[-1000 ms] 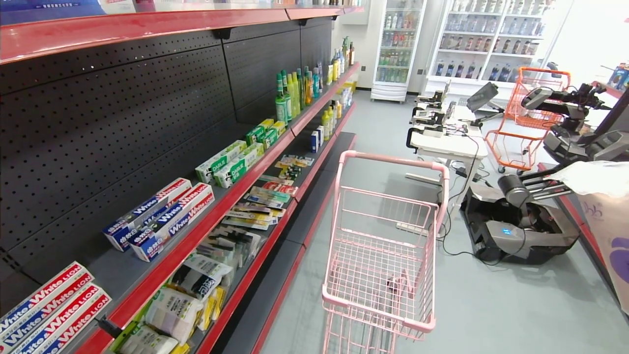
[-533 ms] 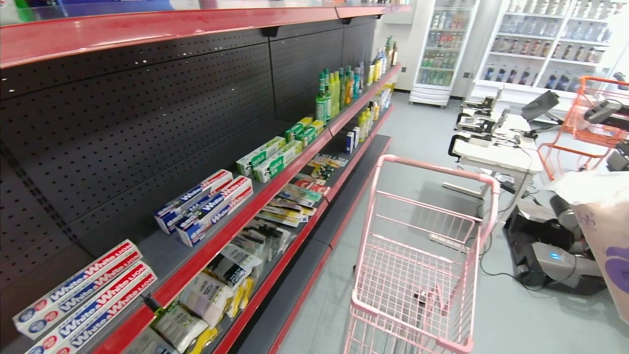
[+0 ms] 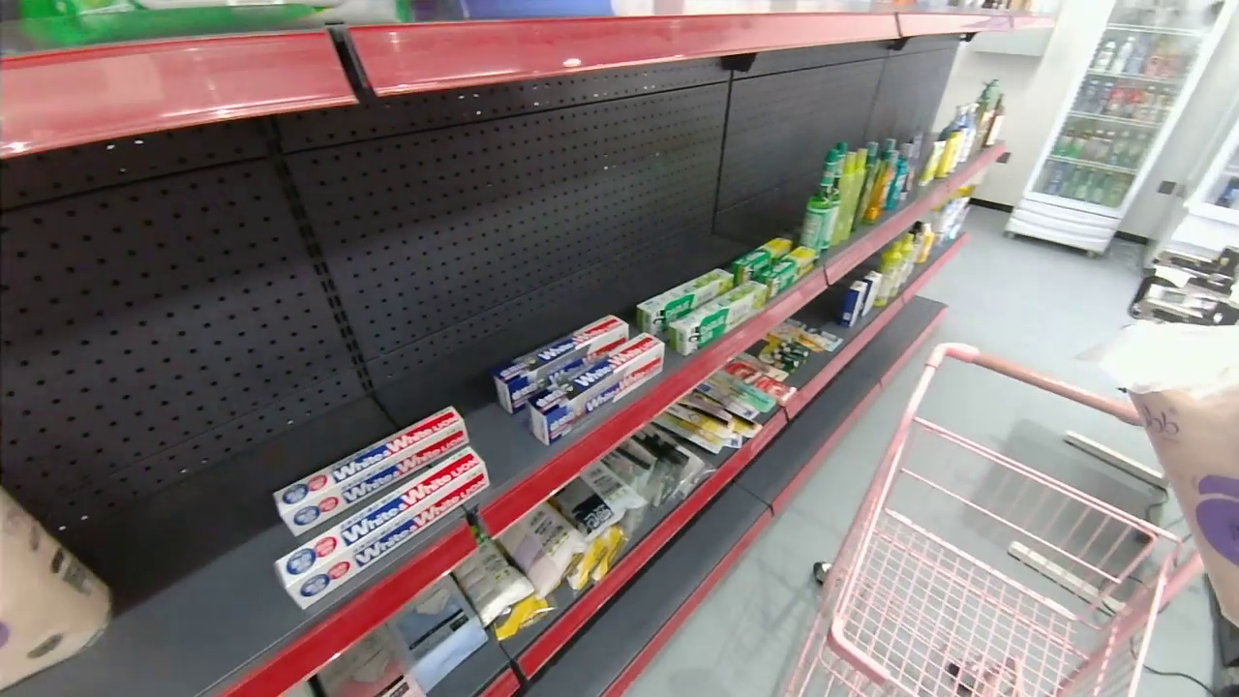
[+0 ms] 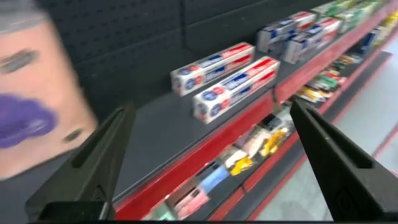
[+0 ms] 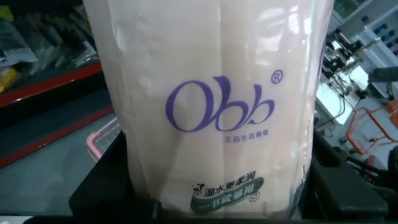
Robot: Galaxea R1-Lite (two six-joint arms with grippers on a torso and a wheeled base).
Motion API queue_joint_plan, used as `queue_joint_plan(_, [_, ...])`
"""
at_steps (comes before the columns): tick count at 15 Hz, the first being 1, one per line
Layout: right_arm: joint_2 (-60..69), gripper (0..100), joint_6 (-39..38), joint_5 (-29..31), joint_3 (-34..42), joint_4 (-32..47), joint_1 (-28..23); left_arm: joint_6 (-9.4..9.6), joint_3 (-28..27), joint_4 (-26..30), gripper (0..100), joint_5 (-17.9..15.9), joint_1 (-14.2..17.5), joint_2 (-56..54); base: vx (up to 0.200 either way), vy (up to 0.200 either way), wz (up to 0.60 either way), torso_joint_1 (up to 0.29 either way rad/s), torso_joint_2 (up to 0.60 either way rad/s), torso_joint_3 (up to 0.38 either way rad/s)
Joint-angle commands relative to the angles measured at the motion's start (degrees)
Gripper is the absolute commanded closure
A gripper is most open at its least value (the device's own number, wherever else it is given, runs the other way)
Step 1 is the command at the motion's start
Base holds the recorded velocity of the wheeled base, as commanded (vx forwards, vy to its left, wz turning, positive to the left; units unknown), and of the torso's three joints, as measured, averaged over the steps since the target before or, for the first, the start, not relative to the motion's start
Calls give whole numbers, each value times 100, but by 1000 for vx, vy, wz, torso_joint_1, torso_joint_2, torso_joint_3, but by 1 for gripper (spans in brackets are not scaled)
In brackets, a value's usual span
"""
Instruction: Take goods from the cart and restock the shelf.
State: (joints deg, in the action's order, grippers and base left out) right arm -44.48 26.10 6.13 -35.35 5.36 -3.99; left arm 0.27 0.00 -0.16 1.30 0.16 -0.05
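Right gripper [image 5: 217, 186]: clenched on a pack of paper rolls [image 5: 217, 93], one dark finger pressed against each side of its soft cream wrapper. In the head view the pack [image 3: 1195, 455] hangs at the robot's right, just above the far corner of the cart.

Left gripper [image 4: 210, 109]: released, its two black fingers spread wide with nothing between them. It points at the middle shelf.

Cart [image 3: 1026, 376]: a pink wire shopping cart on the grey floor to the robot's right, beside the shelf unit. What lies in its basket cannot be made out.

Middle shelf [image 3: 194, 600]: a grey deck with a red front edge and a black pegboard back.

Second pack of paper rolls [image 3: 44, 590]: it stands on the near end of the middle shelf at the robot's left, its purple print [image 4: 31, 106] facing the left gripper.

Near toothpaste boxes [image 3: 382, 503]: two long red, white and blue boxes lying side by side on the middle shelf, apart from the second pack.

Farther toothpaste boxes [image 3: 581, 373]: another pair of the same kind farther along the shelf.

Green and white boxes [image 3: 702, 308]: they lie beyond those on the same shelf.

Lower shelf: flat packets and pouches [image 3: 542, 561] lie in rows.

Bottles [image 3: 852, 189]: green and yellow, upright at the far end.

Glass-door fridge [image 3: 1094, 126]: against the back wall.
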Motion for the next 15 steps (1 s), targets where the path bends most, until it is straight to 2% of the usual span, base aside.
queue_joint_plan(1, [10,100,62,-7,20,9,12,0,0,-2,0,1,2,5,0,0,600,2,2,2])
queue_joint_plan(15, [-16,100,115,-42,28,9,188,0,0,-2,0,1,2,5,0,0,600,2,3,3])
